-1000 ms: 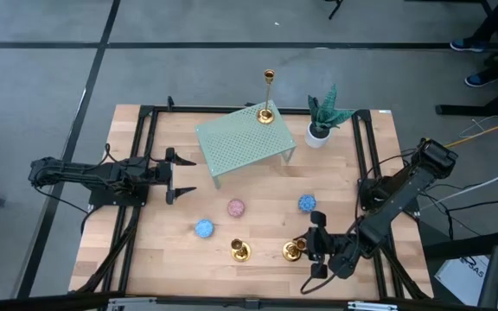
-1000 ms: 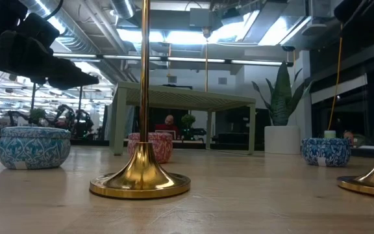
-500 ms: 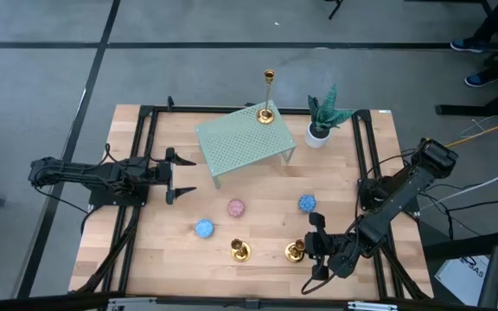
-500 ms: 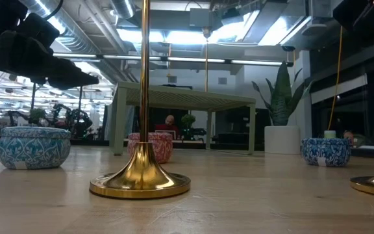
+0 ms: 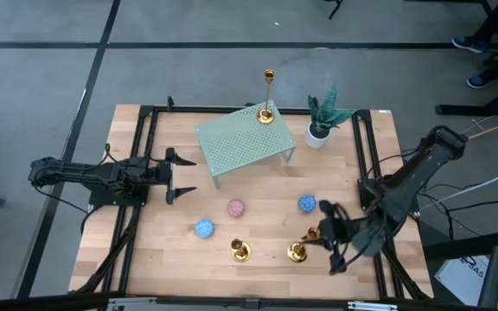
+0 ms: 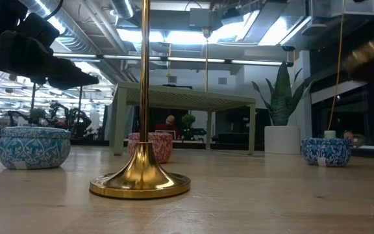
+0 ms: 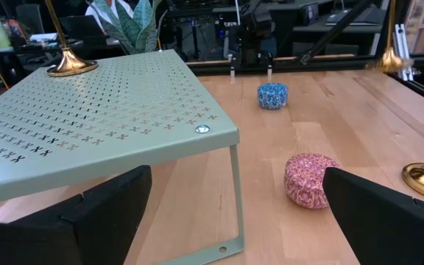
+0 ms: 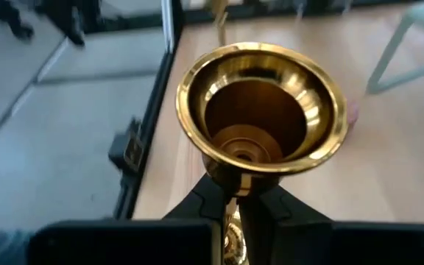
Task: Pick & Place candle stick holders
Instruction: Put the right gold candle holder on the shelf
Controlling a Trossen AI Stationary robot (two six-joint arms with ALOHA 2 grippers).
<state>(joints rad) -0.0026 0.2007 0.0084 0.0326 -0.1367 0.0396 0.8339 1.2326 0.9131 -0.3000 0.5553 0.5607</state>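
Note:
Three gold candle stick holders show. The tall one (image 5: pixel 267 111) stands by its base on the green perforated stand (image 5: pixel 240 142). A second (image 5: pixel 240 251) stands on the table near the front, and it also shows in the low view (image 6: pixel 141 175). My right gripper (image 5: pixel 321 235) is shut on the third holder (image 5: pixel 299 250), which is off the table and slightly tilted. My left gripper (image 5: pixel 184 175) is open and empty at the table's left, level, pointing toward the stand. My right gripper pinches the third holder's thin stem (image 8: pixel 231 237) between its two fingers, close to the cup at the top. The holder is lifted clear of the table and slightly tilted. The cup's open top faces the wrist camera.
A blue tin (image 5: pixel 203 228), a pink tin (image 5: pixel 235 207) and another blue tin (image 5: pixel 307 203) sit on the table between the stand and the front holders. A potted plant (image 5: pixel 322 121) stands at the back right beside the stand.
My right gripper has risen with the third holder. The holder first slid a little to the right on its base, then came off the table and tilted slightly, and its base has risen to the low view's upper right edge.

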